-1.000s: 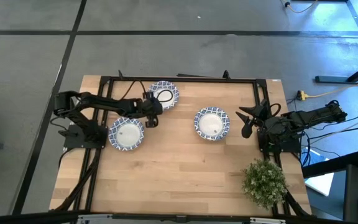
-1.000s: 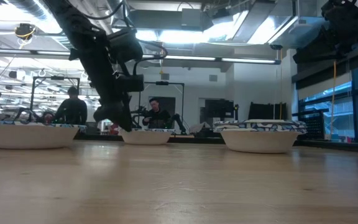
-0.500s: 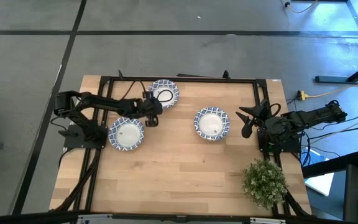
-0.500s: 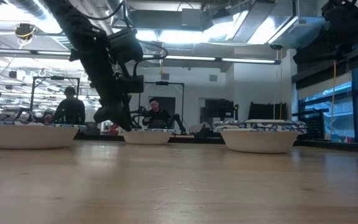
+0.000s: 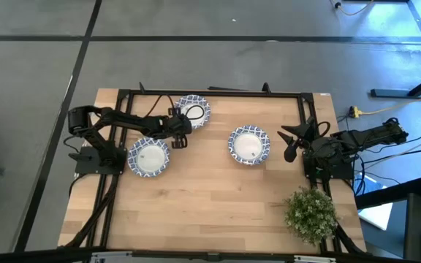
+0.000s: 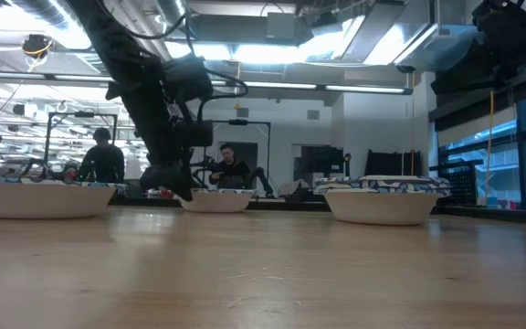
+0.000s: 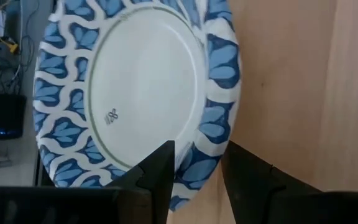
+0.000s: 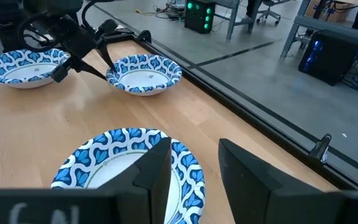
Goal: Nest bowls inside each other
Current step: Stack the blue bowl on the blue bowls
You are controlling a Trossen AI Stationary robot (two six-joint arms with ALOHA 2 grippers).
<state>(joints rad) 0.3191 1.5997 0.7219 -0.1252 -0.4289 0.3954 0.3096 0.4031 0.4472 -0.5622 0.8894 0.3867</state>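
Three blue-and-white rimmed bowls show on the table, and I cannot tell whether any is a stack. The far bowl [image 5: 192,109] [image 7: 142,93] rests on its base near the far edge, the left bowl [image 5: 149,156] sits nearer, and the centre bowl [image 5: 248,145] [image 8: 129,165] stands apart. My left gripper [image 5: 177,136] [image 7: 197,177] is open at the far bowl's near-left rim, one finger over the inside and one outside. My right gripper [image 5: 291,142] [image 8: 194,168] waits open, to the right of the centre bowl. My left gripper stands open astride the far bowl's patterned rim [image 7: 199,163], coming slanting down from the table's left. Whether either finger [image 7: 160,171] touches the rim I cannot tell.
A green potted plant [image 5: 310,213] stands at the near right corner. A black frame rail [image 5: 210,92] runs along the far edge just behind the far bowl. Bare wood [image 5: 210,197] fills the near half of the table. People sit in the room beyond.
My left arm has sunk slightly toward the table at the far bowl's rim. The bowls and my right arm have kept still.
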